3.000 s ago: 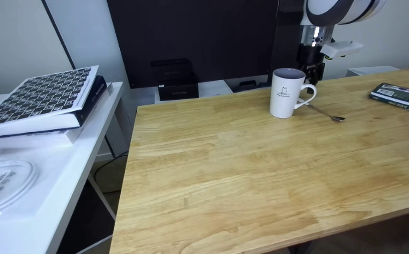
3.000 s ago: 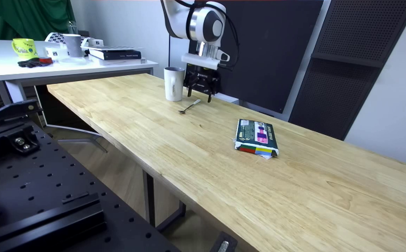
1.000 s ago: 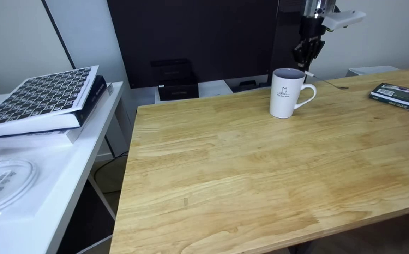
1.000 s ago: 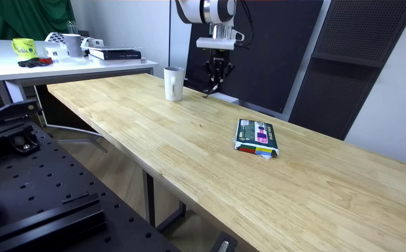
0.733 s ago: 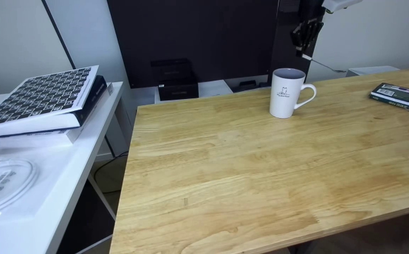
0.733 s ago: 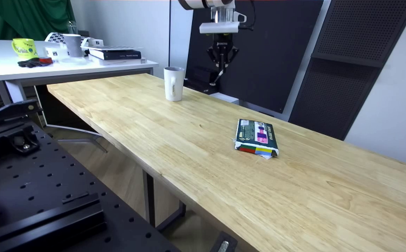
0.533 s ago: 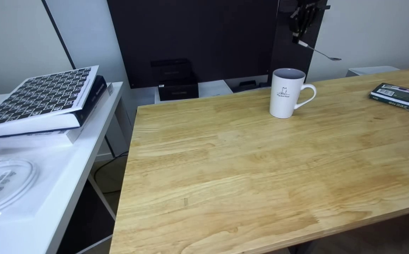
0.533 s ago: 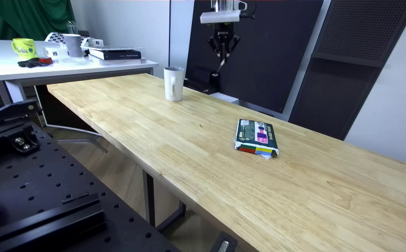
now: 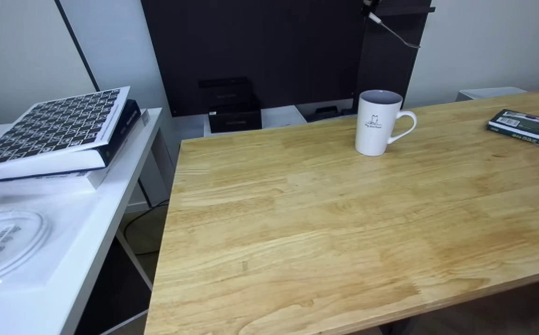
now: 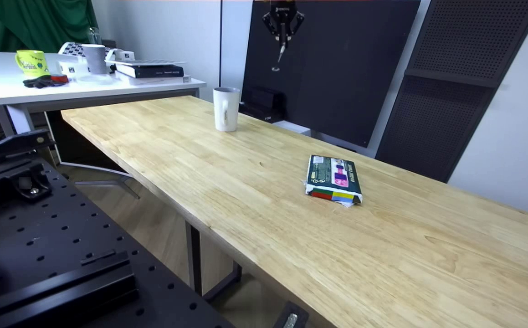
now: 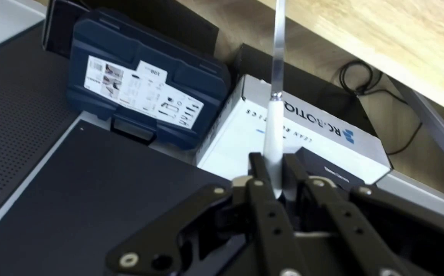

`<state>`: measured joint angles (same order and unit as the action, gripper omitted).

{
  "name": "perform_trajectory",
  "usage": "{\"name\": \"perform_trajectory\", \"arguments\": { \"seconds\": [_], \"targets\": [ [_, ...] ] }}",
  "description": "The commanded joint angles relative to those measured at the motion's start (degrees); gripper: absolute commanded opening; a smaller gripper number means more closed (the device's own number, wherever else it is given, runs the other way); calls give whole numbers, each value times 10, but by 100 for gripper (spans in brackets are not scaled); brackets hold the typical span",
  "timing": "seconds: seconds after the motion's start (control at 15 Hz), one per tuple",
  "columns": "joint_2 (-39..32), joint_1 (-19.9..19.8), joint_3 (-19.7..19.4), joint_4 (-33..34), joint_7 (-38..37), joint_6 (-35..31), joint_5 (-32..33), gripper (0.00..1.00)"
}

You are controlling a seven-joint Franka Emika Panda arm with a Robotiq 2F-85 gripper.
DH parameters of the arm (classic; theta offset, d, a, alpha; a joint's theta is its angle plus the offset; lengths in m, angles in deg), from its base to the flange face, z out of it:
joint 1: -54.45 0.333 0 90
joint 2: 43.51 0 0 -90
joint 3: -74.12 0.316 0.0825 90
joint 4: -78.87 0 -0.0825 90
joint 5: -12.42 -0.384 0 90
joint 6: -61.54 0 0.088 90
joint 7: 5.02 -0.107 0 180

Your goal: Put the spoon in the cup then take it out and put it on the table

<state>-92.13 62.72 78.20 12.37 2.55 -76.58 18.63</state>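
Behind the end effector (image 11: 274, 168), a tall dark panel (image 10: 350, 73) and pale walls (image 10: 510, 132); lower than it, a counter (image 9: 269, 223) of joined light-brown planks. Holds the spoon (image 11: 277, 86) up in the air, well above the counter and outside the cup (image 9: 374, 137). Pinches only the white tail of the handle (image 11: 274, 138), pressed from both sides with no gap beyond the handle's own thickness; carries nothing else. Likely grips so far back to leave the metal length and the bowl (image 10: 275, 69) free for dipping, and likely hangs high to clear the rim. So held, slopes down and away from the end effector, bowl lowest, rather than plumb; probably needs a steeper tilt to enter cleanly. Lower than the end effector in both exterior views, but not right under it, the cup, upright on the counter and mouth up: well set, by judgement, for a drop from above. Beneath it in the wrist view, past the counter's edge, a white box (image 11: 302, 126); hard to judge from these angles whether over the planks or beyond. As for the spoon, looks slim and two-toned: smooth white at the gripped end, a shiny ring at the join, then thin silvery metal, with a slight bend before the small bowl.
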Motion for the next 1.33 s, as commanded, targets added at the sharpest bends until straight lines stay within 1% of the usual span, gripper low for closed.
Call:
{"name": "perform_trajectory", "arguments": {
  "seconds": [0.0,0.27,0.4,0.6,0.73,0.87,1.07,1.27],
  "targets": [
    [38,-25,49,-56,45,-64,-43,4],
    [50,-68,129,-96,133,-105,-119,4],
    [53,-93,169,-115,176,-108,-156,4],
    [57,-125,212,-141,227,-102,-202,4],
    [60,-144,230,-159,254,-100,-227,4],
    [61,-157,241,-173,273,-96,-247,4],
    [64,-172,252,-201,304,-110,-277,4],
    [73,-182,262,-239,339,-158,-303,4]
  ]
}}
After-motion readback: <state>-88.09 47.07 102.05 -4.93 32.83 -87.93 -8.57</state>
